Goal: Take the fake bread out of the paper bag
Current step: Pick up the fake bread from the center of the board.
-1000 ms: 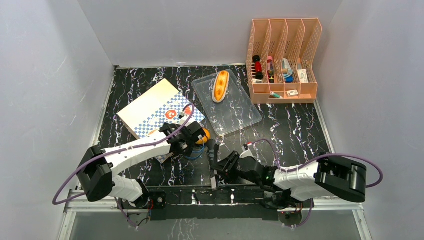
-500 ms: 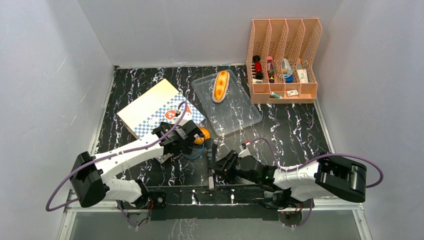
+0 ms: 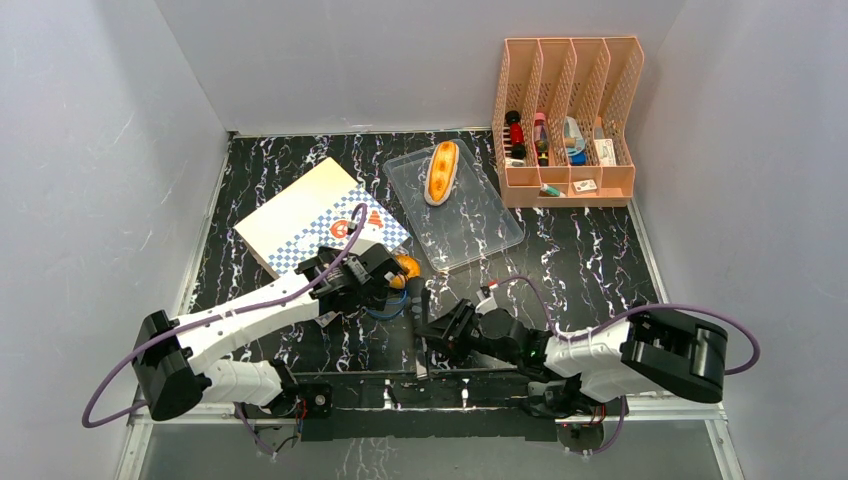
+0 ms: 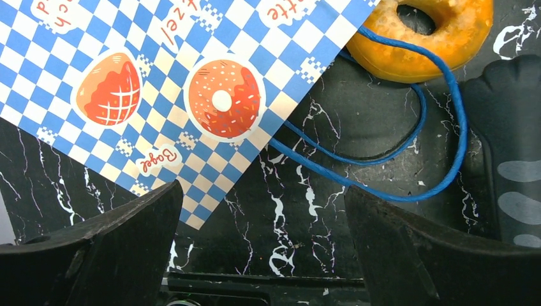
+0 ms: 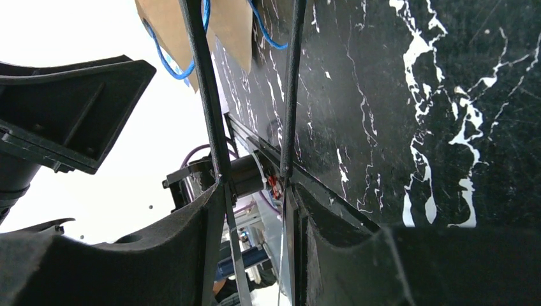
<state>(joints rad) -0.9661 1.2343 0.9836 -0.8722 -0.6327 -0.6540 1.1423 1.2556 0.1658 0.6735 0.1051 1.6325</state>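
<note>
As we watch, left gripper (image 4: 260,191): jaws wide, hovering over paper bag (image 4: 159,76) corner.
Right gripper (image 5: 255,210): clamped on black tongs (image 5: 204,95).
Ring donut (image 4: 421,32): on table (image 3: 590,260), at bag's 4 o'clock edge.
Long bun (image 3: 441,172): clear tray (image 3: 480,235), 2 o'clock.

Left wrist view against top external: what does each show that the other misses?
Only left wrist: the left gripper open and empty over the paper bag corner. Only top external: the long bun on the clear tray, the pink organizer, the right gripper clamping black tongs. Both: the paper bag and the donut at its edge.
</note>
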